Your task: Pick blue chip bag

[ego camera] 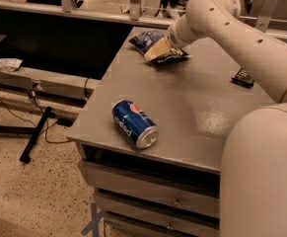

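Camera view has the gripper (pixel 159 49) low over the blue chip bag (pixel 143 39) at the desk's (pixel 197 102) far left corner, apparently positioned to grasp it, though whether it has closed I cannot tell.

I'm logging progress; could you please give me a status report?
Gripper at the bag, far side of table. Bag lying on table. Can and packet well clear.

Cream arm extended from right foreground; tool (pixel 158 49) at far end, angled down-left.
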Tool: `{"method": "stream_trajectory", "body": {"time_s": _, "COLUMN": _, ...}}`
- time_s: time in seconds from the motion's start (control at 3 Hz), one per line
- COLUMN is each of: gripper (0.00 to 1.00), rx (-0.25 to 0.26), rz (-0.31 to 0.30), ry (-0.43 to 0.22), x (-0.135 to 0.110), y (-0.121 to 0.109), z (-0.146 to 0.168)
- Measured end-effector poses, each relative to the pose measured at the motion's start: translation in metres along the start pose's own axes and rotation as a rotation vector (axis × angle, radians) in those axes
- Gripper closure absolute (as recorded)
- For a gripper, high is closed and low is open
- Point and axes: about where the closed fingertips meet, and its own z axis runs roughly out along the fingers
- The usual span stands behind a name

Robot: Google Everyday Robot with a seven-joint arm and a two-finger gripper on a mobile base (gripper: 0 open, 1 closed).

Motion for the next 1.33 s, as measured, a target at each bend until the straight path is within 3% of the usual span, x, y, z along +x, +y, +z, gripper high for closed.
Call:
{"method": "stream_trajectory", "body": {"time_s": 0.33, "gripper": 0.16, "rx": 0.018, "rz": 0.038, "ry": 0.022, "x": 0.009, "y": -0.01, "z": 0.011}}
{"method": "stream_trajectory", "body": {"time_s": 0.67, "gripper": 0.47, "rx": 0.025, "rz": 0.038, "ry": -0.022, "x": -0.003, "y": -0.012, "z": -0.003}}
{"method": "stream_trajectory", "body": {"time_s": 1.0, "gripper": 0.7, "rx": 0.025, "rz": 0.027, "ry": -0.054, "x": -0.013, "y": -0.01, "z": -0.014}}
{"method": "stream_trajectory", "body": {"time_s": 1.33, "gripper": 0.99, "rx": 0.01, "rz": 0.015, "ry": -0.121, "x": -0.026, "y": -0.006, "z": -0.026}}
